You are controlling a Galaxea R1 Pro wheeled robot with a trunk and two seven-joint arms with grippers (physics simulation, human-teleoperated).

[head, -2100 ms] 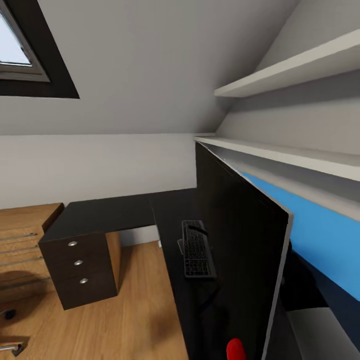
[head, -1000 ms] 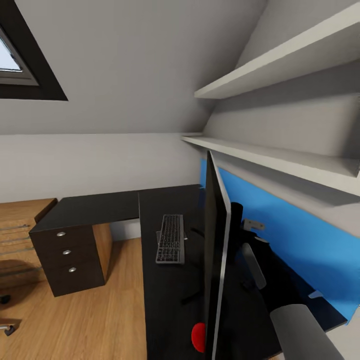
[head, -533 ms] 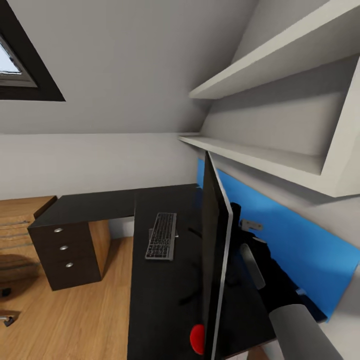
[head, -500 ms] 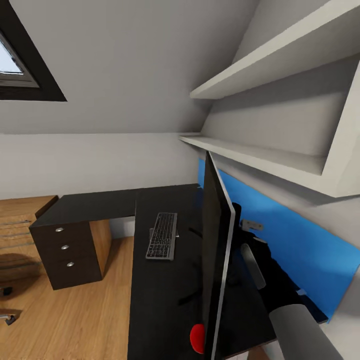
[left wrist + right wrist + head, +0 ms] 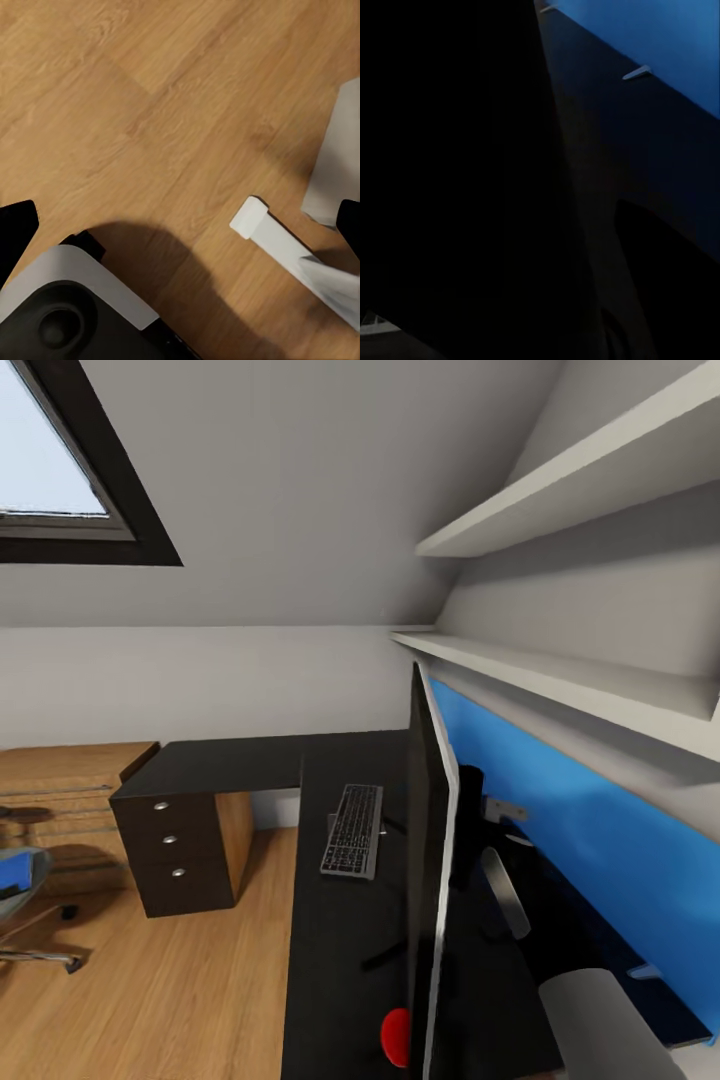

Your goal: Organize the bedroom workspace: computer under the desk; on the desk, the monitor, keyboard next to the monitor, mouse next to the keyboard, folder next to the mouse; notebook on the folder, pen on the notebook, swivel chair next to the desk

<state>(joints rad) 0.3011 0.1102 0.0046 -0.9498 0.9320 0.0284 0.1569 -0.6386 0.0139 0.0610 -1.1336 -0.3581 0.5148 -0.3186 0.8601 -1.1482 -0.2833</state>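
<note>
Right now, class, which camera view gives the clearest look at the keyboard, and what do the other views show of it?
The head view shows it best: the keyboard lies whole and unblocked on the black desk, in front of the monitor. The left wrist view looks down at wooden floor, and the right wrist view is mostly dark, so neither helps with it.

desk (image 5: 330, 920): matt black top, smooth
drawer unit (image 5: 180, 850): dark wood-look fronts, shiny round metal knobs
monitor (image 5: 425, 880): glossy black front, pale grey edge
keyboard (image 5: 353, 844): silver-grey casing, dark matt keys
floor (image 5: 150, 112): smooth light wood with visible grain
wall panel (image 5: 590, 840): flat bright blue, matt
</note>
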